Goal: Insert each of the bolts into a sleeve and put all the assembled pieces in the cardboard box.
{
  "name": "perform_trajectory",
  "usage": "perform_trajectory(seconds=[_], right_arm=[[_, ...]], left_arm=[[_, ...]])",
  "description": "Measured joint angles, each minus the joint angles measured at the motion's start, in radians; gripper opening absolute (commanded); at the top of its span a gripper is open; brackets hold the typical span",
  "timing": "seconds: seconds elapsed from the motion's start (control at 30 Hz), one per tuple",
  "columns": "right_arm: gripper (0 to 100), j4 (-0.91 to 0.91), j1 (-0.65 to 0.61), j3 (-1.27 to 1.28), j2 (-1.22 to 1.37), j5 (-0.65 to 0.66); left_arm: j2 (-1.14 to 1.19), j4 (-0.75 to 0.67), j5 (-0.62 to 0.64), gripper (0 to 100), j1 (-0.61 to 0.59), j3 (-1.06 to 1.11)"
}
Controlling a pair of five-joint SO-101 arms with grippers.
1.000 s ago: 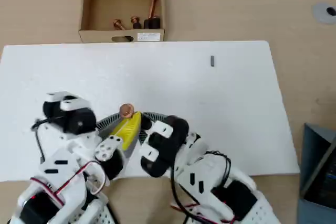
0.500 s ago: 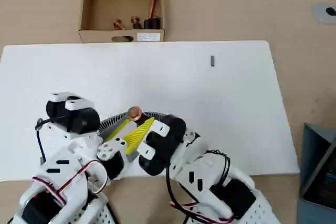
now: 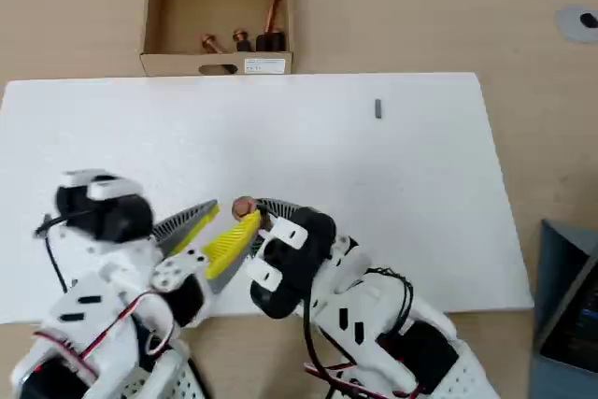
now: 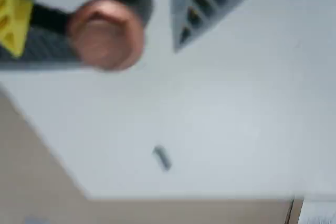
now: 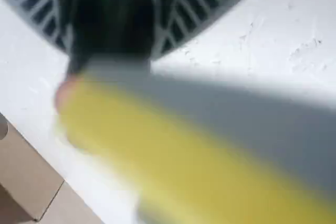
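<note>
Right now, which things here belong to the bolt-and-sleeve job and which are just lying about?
Job: bolt, sleeve in the right claw, open left claw, cardboard box, finished pieces inside it.
Lying about: small dark piece on the white mat, grey disc, dark container off the mat.

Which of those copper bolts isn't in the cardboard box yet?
The bolt gripped by the right gripper over the white mat; the others sit inside the cardboard box.

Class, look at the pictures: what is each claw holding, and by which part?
The right claw grips the black sleeve by its sides, with the bolt's copper head protruding. The left claw is open and grips nothing.
</note>
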Motion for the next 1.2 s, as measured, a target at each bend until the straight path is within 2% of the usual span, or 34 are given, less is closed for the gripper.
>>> perform_trajectory(seconds=[0.1,0.2,0.23,0.47,0.63,0.9,1.07,1.2], right_arm=[[0.9,0.0,0.0,0.0,0.0,0.0],[0.9,0.0,0.0,0.0,0.0,0.0],[0.9,0.0,0.0,0.0,0.0,0.0],[0.9,0.0,0.026,0.0,0.0,-0.006],[0.9,0.005,0.166,0.0,0.0,-0.058],[0.9,0.124,0.377,-0.025,0.0,-0.152],[0.9,0.204,0.465,-0.063,0.0,-0.201],[0.9,0.227,0.485,-0.098,0.0,-0.21]], left_arm=[[0.0,0.0,0.0,16,-0.006,-0.058],[0.0,0.0,-0.002,2,-0.031,-0.1],[0.0,0.0,-0.012,0,-0.052,-0.109],[0.0,0.0,-0.161,0,-0.213,-0.115],[0.0,0.0,-0.219,0,-0.37,-0.012],[0.002,0.0,-0.278,0,-0.598,0.302],[0.003,0.0,-0.295,0,-0.68,0.445],[0.003,0.0,-0.295,0,-0.7,0.525]])
